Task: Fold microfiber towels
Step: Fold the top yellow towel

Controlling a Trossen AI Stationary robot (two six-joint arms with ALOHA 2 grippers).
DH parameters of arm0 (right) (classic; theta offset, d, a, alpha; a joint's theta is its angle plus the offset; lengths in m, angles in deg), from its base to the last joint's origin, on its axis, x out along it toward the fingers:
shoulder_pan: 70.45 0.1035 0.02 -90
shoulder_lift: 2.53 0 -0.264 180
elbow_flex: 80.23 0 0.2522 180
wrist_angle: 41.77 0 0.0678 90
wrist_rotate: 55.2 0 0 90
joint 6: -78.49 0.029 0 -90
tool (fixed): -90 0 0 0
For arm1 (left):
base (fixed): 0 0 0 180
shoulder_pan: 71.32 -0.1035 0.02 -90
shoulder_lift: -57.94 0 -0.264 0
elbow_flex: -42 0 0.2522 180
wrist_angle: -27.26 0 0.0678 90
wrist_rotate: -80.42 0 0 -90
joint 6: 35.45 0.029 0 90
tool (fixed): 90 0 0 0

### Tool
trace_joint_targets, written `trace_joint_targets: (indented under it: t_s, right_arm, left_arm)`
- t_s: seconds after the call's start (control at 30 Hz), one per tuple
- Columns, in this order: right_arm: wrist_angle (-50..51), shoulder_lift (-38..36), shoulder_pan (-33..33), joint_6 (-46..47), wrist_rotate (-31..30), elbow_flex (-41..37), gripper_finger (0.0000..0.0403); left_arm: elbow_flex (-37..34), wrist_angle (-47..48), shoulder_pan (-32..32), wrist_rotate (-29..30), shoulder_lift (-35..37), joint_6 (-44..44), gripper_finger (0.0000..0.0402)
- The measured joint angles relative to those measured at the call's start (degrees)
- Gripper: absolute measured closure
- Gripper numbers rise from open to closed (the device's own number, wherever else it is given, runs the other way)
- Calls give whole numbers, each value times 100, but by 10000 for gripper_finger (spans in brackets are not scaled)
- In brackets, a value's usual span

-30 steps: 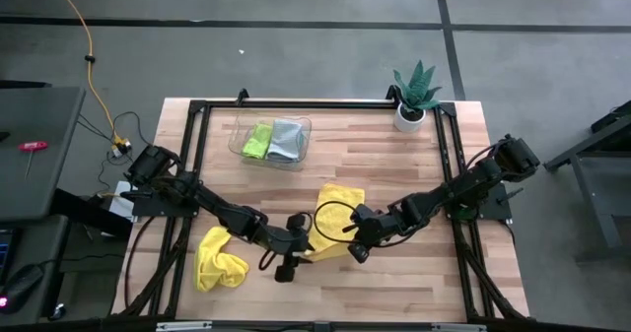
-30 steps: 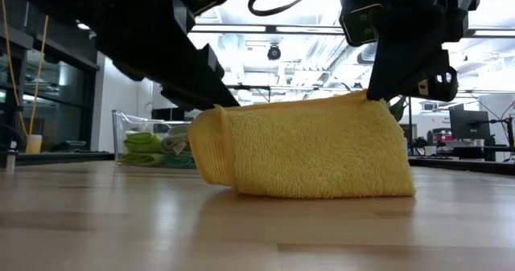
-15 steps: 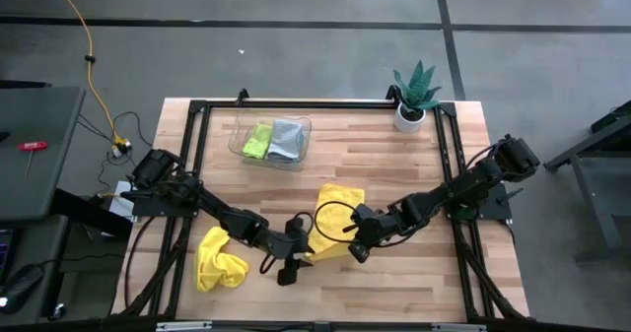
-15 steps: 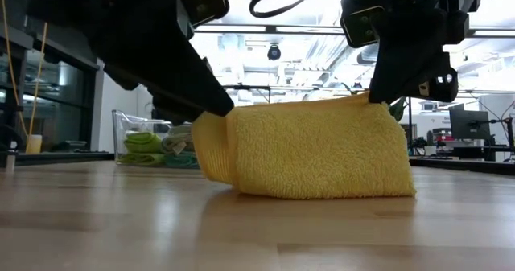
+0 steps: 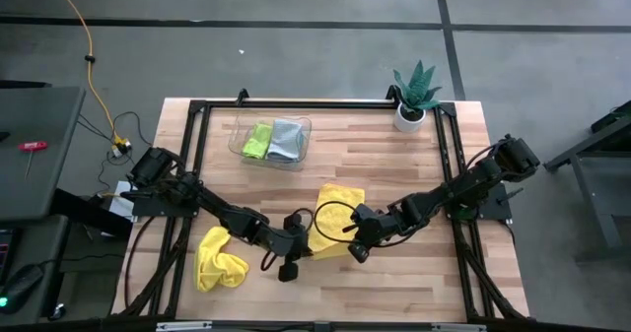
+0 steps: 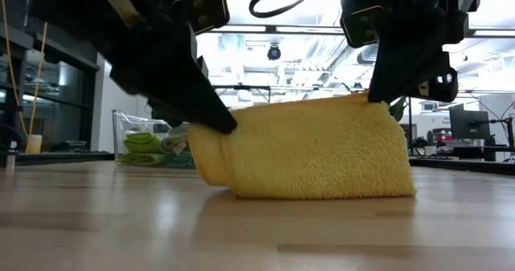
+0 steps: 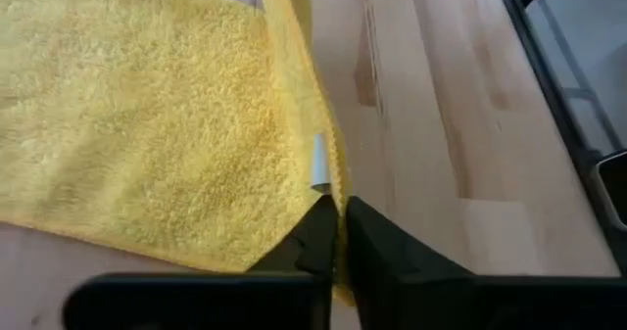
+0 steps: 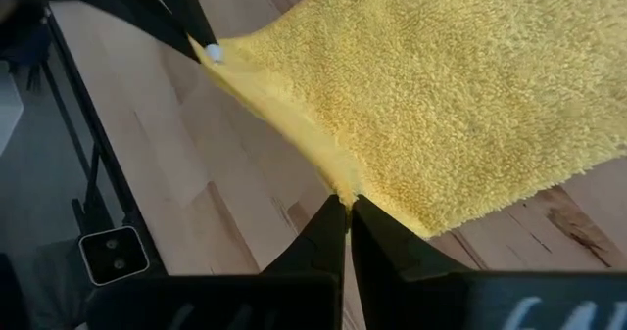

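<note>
Mid-table, well in front of the clear plastic tray: yellow towel, pinched on its edge by left gripper and right gripper. Left of it, a crumpled second yellow towel. Inside the tray, lime green towel beside grey towel. Potted plant well right of the tray.

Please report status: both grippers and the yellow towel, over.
Left gripper and right gripper shut on towel edge, mid-table. Second yellow towel crumpled aside. Nothing blocking.
</note>
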Motion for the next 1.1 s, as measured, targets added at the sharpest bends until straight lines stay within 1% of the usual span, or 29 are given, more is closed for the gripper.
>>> trace_joint_targets:
  t_s: [0.03,0.17,0.27,0.4,0.47,0.57,0.73,1.1]
  right_arm:
    - [-27,0,0,29,39,0,403]
    - [-194,0,94,439,120,0,403]
    - [-280,0,189,794,143,0,403]
    - [-418,-2,262,1543,27,0,403]
    - [-503,-4,289,1865,-136,-2,403]
    - [-695,-4,303,2229,-504,-1,403]
    - [-405,-4,194,2589,-1098,0,403]
    - [791,-4,31,3152,-2097,0,403]
  left_arm:
    - [1,45,-36,-111,58,-49,393]
    - [4,431,-152,-638,421,-98,395]
    - [4,705,-227,-847,670,-165,398]
    - [7,1004,-365,-1057,983,-488,399]
    - [7,1079,-468,-1203,1133,-720,400]
    - [4,1229,-658,-1227,1359,-1034,400]
    - [7,1235,-1153,-1207,1474,-1084,401]
    - [4,1305,-2147,-1222,1466,-47,401]
